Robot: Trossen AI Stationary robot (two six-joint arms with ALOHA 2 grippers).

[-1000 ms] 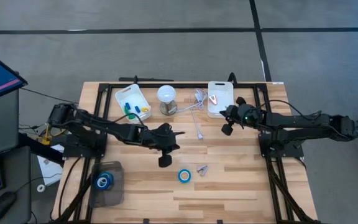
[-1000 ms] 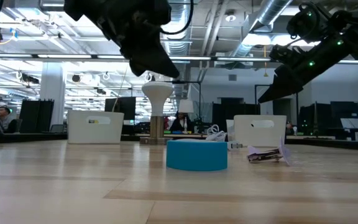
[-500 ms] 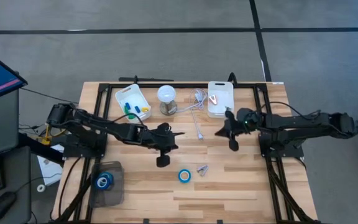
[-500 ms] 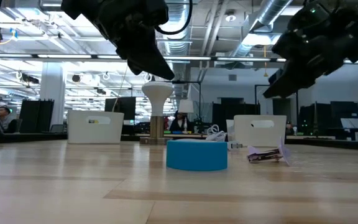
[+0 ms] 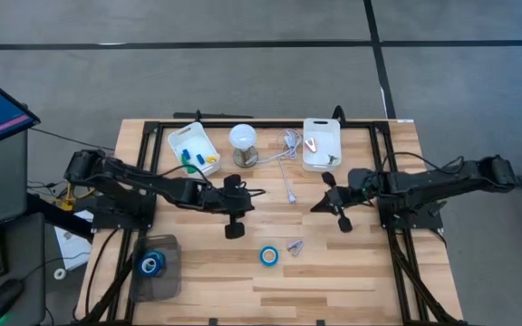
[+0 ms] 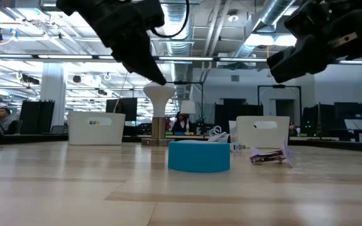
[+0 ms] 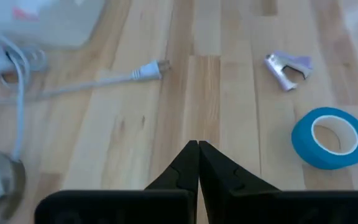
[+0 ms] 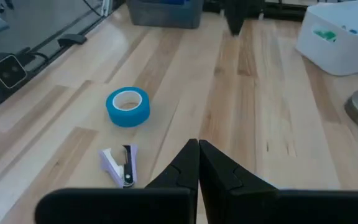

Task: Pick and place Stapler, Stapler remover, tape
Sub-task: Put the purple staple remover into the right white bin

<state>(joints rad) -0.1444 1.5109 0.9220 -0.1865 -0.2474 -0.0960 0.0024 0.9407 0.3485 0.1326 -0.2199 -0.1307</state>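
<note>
Nearest the front edge of the table (image 5: 333, 281), one roll of blue tape (image 5: 269, 255) is seen lying flat on the bare wood, with the purple staple remover (image 5: 294, 246) just beside it on the right. A second roll of tape (image 5: 150, 263) is held in a dark clear bin (image 5: 172, 272) at the front left corner. Farther in, the left gripper (image 5: 235, 230) is suspended above the table, behind and to the left of the loose roll; its fingers (image 7: 191, 168) are pressed fully together and nothing is gripped. The right gripper (image 5: 344, 223) is likewise raised, behind and to the right of the staple remover, with its fingers (image 8: 194, 163) closed and empty. Beyond both grippers, a white cable (image 5: 285, 177) is laid across the boards. Along the far edge stand a white tray (image 5: 191, 145) with small coloured items, a small lamp (image 5: 243, 145), and a white container (image 5: 320, 145) holding what is possibly a stapler, though this cannot be confirmed.
</note>
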